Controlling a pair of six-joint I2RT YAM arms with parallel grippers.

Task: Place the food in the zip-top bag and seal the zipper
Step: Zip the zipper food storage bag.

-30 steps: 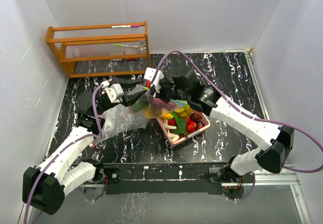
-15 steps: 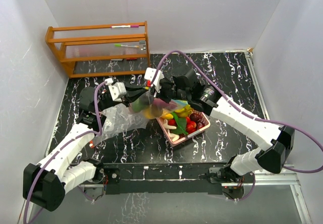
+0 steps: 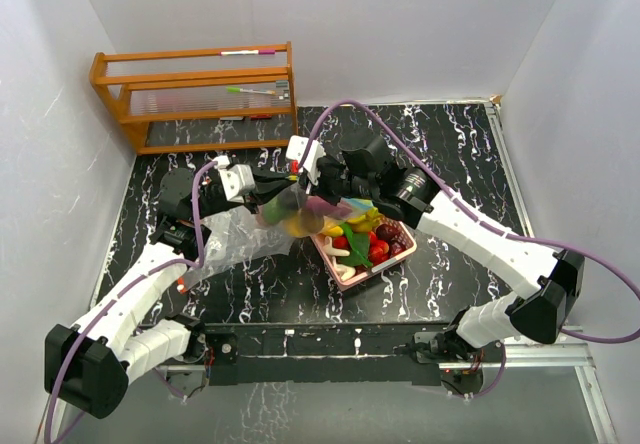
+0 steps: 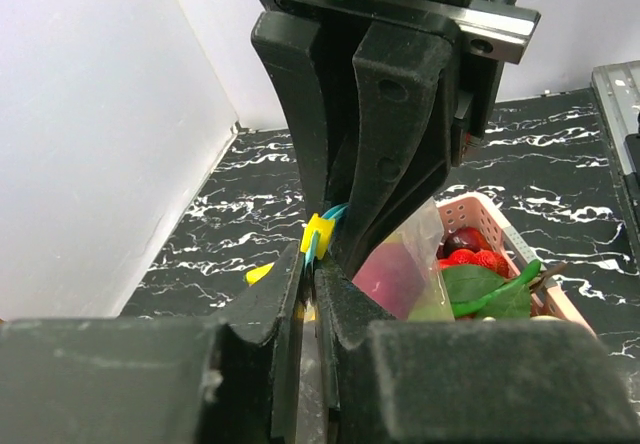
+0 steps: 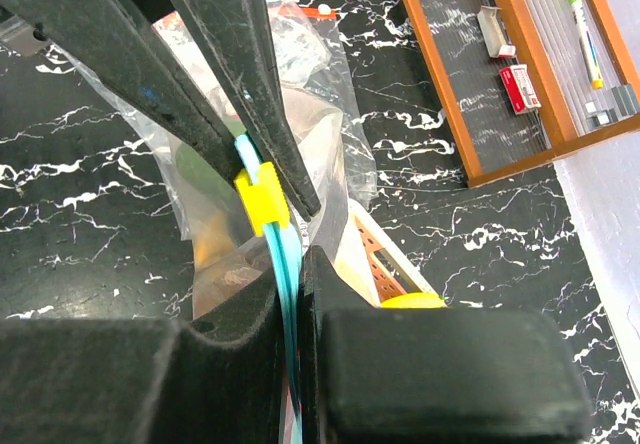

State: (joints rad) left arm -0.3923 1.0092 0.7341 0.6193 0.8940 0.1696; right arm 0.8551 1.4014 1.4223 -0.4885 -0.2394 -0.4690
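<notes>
Now that the left gripper [image 4: 308, 282] has snapped shut on the zip-top bag [image 3: 232, 239]'s blue zipper strip [image 5: 285, 249] beside the yellow slider [image 5: 262, 202], right gripper [image 5: 291, 264] clamped there too, sealing looks ready, though most food [image 3: 365, 236] sits in the pink tray [image 3: 348, 276] on the desk [image 3: 450, 154].

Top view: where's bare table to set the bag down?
Bare: back-right table, between right arm and back wall; near strip between pink tray and base rail. Crowded: centre, around zip-top bag and tray.
</notes>
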